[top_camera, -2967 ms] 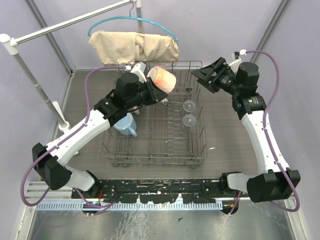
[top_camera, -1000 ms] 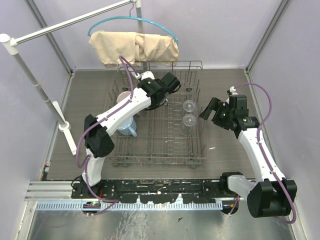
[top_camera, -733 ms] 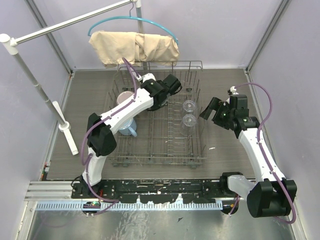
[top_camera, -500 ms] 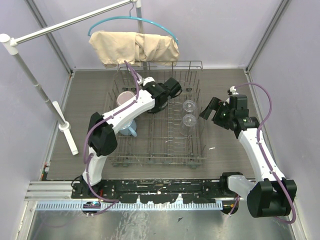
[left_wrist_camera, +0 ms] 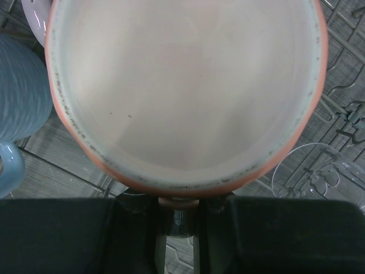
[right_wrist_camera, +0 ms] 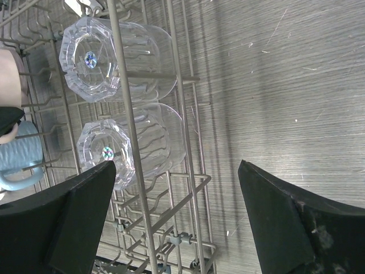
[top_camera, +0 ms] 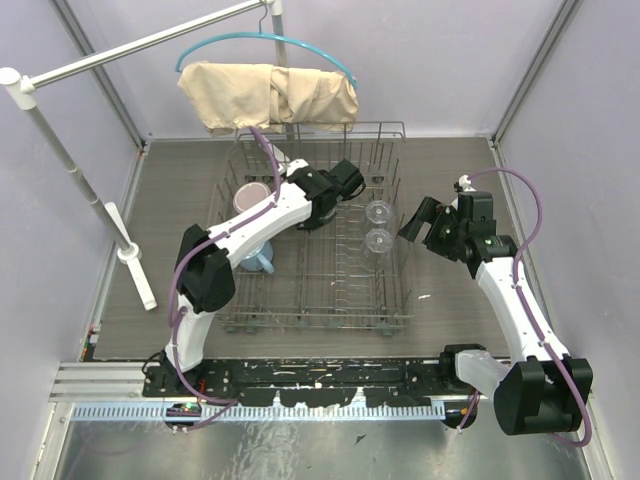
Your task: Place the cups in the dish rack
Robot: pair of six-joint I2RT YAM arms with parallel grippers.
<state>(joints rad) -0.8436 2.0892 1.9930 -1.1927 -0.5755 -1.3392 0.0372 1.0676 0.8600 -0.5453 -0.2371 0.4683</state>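
Noting pale lilac walls (top_camera: 430,60) closing in the cell at back, left and right, with grey metal posts (top_camera: 537,70) running up the corners. Logging a grey wood-grain counter (top_camera: 450,170) under even, diffuse light, showing only soft shadows. Seeing a white pole stand (top_camera: 70,165) standing at the left side, its crossbar (top_camera: 140,44) reaching toward the back. Finding a teal hanger (top_camera: 265,38) hooked there, carrying a folded beige cloth (top_camera: 270,95). Recording a ribbed aluminium rail (top_camera: 80,380) and a scuffed metal sheet (top_camera: 300,450) lying along the near edge.
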